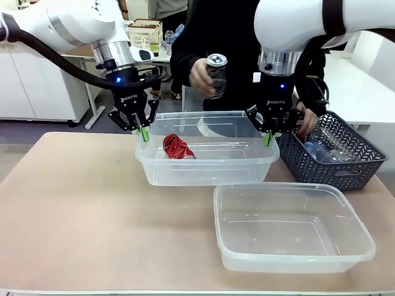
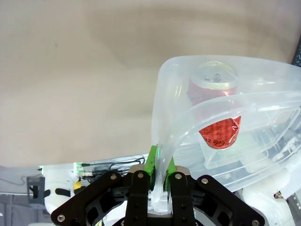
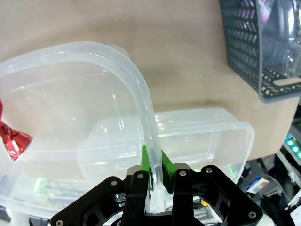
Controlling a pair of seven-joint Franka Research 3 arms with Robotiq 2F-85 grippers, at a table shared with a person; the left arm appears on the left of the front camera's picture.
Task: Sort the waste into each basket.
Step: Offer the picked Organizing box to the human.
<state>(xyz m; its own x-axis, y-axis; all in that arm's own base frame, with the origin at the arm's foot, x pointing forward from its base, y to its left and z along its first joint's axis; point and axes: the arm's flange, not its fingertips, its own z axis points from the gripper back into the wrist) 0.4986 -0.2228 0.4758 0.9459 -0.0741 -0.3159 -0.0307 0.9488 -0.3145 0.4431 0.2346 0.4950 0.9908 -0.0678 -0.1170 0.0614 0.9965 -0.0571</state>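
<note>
A clear tub is held up above the table with a crushed red can inside. My left gripper is shut on the tub's left rim and my right gripper is shut on its right rim. Looking down the left wrist, my left gripper pinches the rim, and the red can shows through the wall. My right gripper clamps the rim in the right wrist view, with the red can at the left edge. A second clear tub stands empty in front. Across the table, a person's hand holds a can.
A dark grey lattice basket holding clear bottles stands at the right, close to my right gripper, and the person's other hand reaches into it. Bare tabletop stretches to the left. The same basket shows in the right wrist view.
</note>
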